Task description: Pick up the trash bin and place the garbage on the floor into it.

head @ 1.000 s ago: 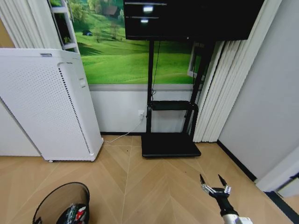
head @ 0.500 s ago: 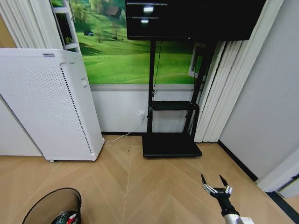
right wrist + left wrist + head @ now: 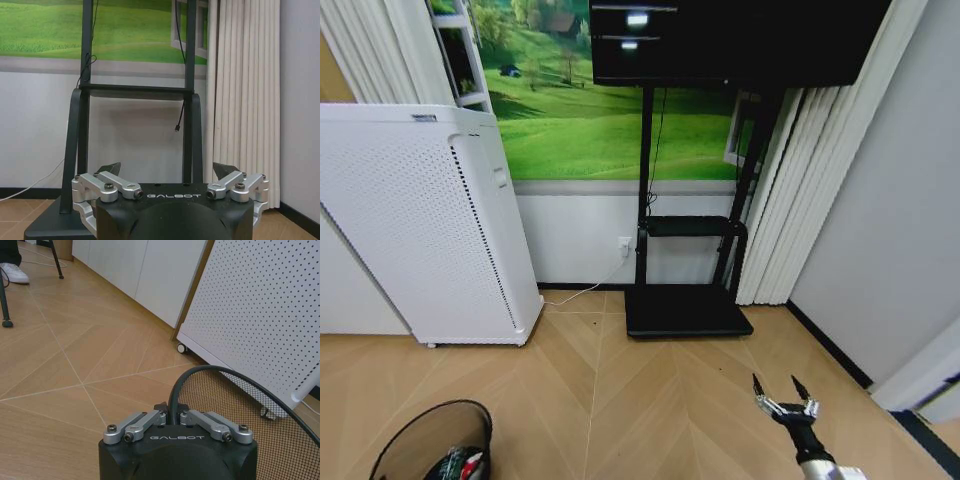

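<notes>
My left gripper [image 3: 170,410] is clenched on the rim of the bin [image 3: 250,405], its two silver links drawn in together around the black wire hoop. My right gripper [image 3: 782,397] is released, its dark fingertips [image 3: 110,168] spread wide with nothing between them.

In the head view the bin [image 3: 415,440] sits at my lower left, over the floor [image 3: 620,400], its round mouth tilted toward me. Inside it I can see the garbage [image 3: 460,466]: a bit of red, white and green low against the mesh wall. I cannot tell each piece apart.

From my left wrist the mesh curves away to one side, and behind it stands the white perforated appliance [image 3: 260,315], on small casters, close to the bin. Pale cabinets [image 3: 135,270] line the wall beyond.

My right gripper hangs over the floor at my lower right, well apart from the bin, pointing toward the black stand [image 3: 688,312] against the wall. From its wrist I see the stand's two uprights [image 3: 80,125], its shelf, and the white curtain [image 3: 245,100] beside it.
</notes>
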Controlling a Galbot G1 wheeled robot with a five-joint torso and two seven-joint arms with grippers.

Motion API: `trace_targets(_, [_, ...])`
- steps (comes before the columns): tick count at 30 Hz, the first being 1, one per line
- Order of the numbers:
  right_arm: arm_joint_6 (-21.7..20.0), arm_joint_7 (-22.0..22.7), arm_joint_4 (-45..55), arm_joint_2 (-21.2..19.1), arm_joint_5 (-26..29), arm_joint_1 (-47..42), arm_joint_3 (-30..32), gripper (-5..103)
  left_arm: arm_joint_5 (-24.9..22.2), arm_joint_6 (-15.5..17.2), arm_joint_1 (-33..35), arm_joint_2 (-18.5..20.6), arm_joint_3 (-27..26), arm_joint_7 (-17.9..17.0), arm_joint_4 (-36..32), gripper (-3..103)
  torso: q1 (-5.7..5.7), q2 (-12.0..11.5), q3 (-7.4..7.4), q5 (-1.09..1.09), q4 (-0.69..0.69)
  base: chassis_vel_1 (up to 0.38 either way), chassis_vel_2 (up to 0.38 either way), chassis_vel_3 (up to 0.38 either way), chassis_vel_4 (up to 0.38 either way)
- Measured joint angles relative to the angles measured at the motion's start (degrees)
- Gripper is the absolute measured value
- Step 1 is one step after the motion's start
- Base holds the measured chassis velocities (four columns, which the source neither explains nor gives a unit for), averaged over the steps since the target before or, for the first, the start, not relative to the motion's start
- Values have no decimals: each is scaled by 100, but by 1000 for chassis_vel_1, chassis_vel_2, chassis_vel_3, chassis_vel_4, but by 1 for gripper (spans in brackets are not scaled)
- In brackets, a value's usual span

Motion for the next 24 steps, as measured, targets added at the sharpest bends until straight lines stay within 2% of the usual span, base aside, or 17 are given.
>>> trace_targets(4, [-17,-3,-2,-10,-2,55,-3,100,100,-117,-162,140,-1,121,323,7,0,0,0,1,2,0,0,0,0])
trace_targets(7, [-24,-2,-44,-13,-13,74,-13,100,140,-85,-358,246,-9,138,531,7,0,0,0,0,0,0,0,0,0])
trace_targets(15, [-15,0,-58,-14,23,21,14,100,177,171,-433,264,62,69,534,7,0,0,0,-1,0,0,0,0,0])
trace_targets(24, [-16,3,-97,-99,287,98,81,100,35,269,-174,203,80,-126,317,7,0,0,0,1,1,0,0,0,0])
